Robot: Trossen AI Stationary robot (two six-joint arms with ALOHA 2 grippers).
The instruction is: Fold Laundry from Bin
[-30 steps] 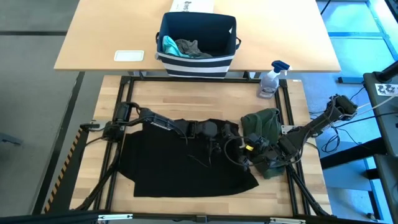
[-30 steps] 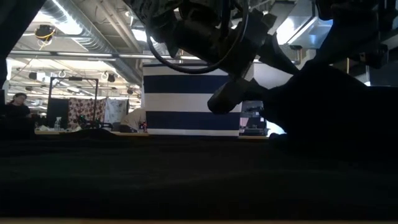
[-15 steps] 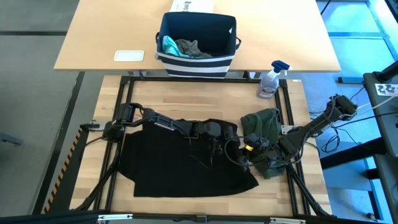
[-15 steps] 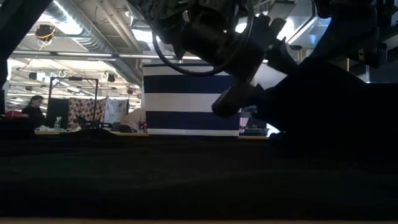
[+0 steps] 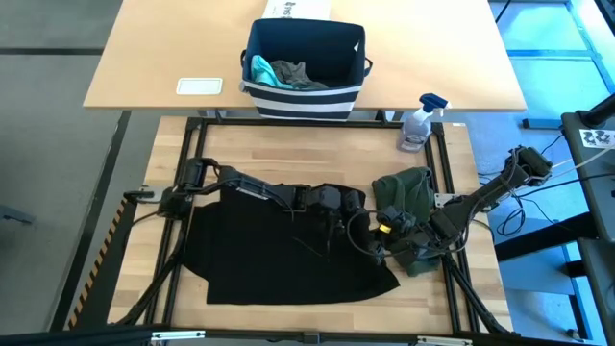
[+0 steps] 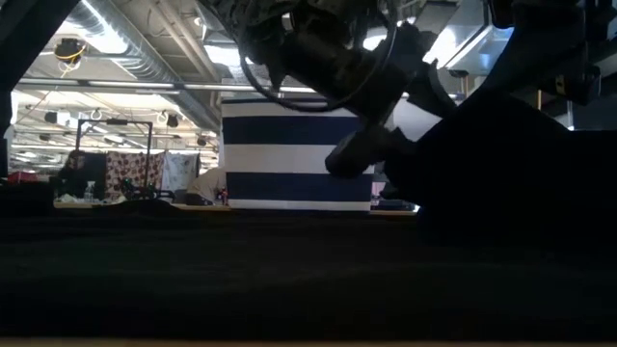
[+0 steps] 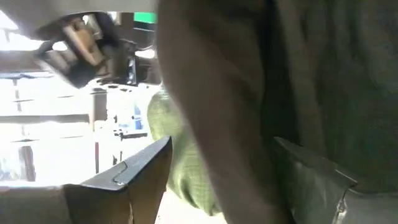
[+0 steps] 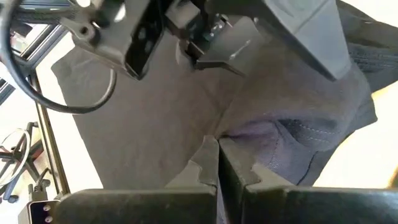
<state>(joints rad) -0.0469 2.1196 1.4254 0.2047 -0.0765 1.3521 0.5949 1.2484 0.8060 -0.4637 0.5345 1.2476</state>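
A large black T-shirt (image 5: 288, 255) lies spread on the wooden table. At its right edge, beside a bunched olive-green piece (image 5: 405, 190), my right gripper (image 8: 218, 140) is shut on a raised fold of the shirt. My left gripper (image 7: 217, 149) reaches across the shirt from the left, open. Its fingers (image 7: 140, 177) stand on either side of that raised dark cloth. The navy bin (image 5: 303, 96) stands on the far table, with a teal piece (image 5: 259, 69) and a grey piece (image 5: 293, 73) inside. My right gripper pinches a fold at the black T-shirt's right edge (image 8: 239, 132) between its two shut fingertips, slanting down from the table's right side. The cloth rises in a peak to the fingertips, and the rest lies on the table. How many layers are pinched cannot be told. My left gripper has the raised cloth between its open fingers, but whether they touch it cannot be told.
A spray bottle (image 5: 419, 123) stands at the table's far right corner. On the far table are a white card (image 5: 200, 86) left of the bin and a white printed box (image 5: 298, 8) behind it. Bare wood shows along the near edge and at the far left.
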